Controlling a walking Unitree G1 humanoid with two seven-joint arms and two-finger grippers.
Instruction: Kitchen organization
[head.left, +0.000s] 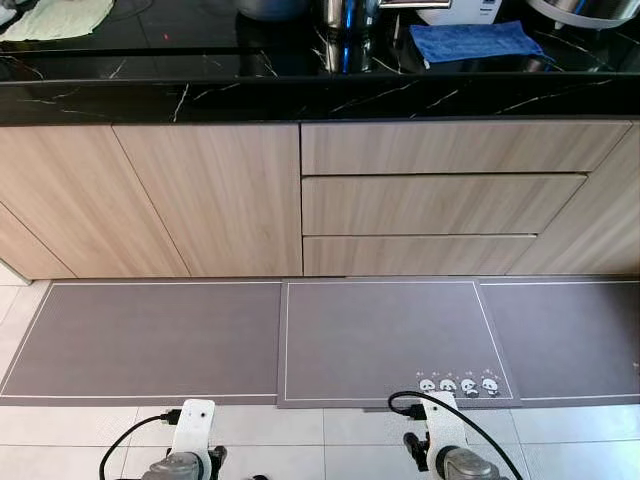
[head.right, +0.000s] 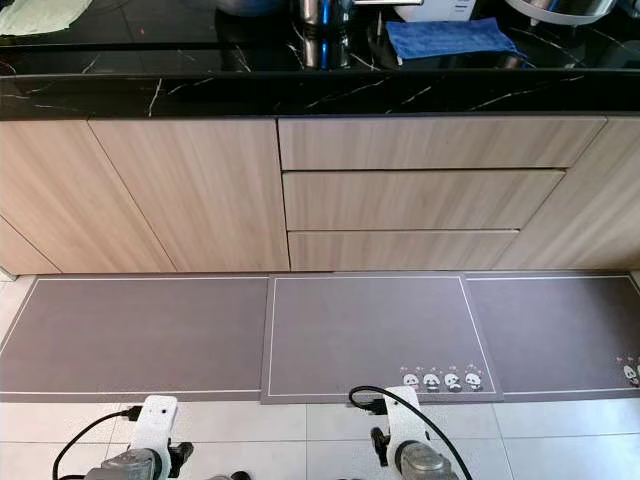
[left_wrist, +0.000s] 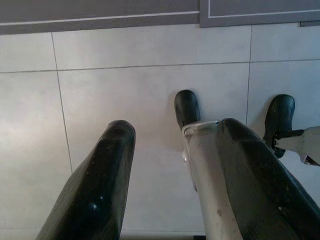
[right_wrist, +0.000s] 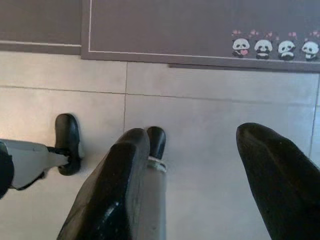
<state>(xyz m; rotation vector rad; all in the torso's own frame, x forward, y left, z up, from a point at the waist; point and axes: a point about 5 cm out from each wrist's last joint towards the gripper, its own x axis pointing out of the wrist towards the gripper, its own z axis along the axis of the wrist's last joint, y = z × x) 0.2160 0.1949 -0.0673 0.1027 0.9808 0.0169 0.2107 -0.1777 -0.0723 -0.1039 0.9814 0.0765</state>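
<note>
- Kitchen frontage inspected: we note a black marble-veined counter (head.left: 250, 95) running across the far side, above light wood cabinets (head.left: 200, 200).
- Below the counter, toward the right, we record three stacked drawers (head.left: 440, 205), all closed; cabinet doors to the left of them are closed as well.
- On the counter we find a blue cloth (head.left: 472, 42) above the drawers, a pale green cloth (head.left: 62, 18) at the far left end, and a metal vessel (head.left: 345, 15) between the two. A white appliance (head.left: 460, 10) stands just behind the blue cloth.
- At the foot of the cabinets lie grey floor mats (head.left: 150, 340); the middle mat (head.left: 380, 340) carries a row of small pandas (head.left: 458, 385) at its near right corner.
- Nearer than the mats, the floor (left_wrist: 125, 90) is pale tile.
- Left gripper (left_wrist: 172, 150) hangs low over the tiles, well short of the counter; its jaws are spread and hold nothing.
- Right gripper (right_wrist: 192, 150) hangs likewise over the tiles just short of the panda corner, jaws spread and empty.
- Both of the robot's black feet (left_wrist: 187, 107) rest on the tiles below the grippers.
</note>
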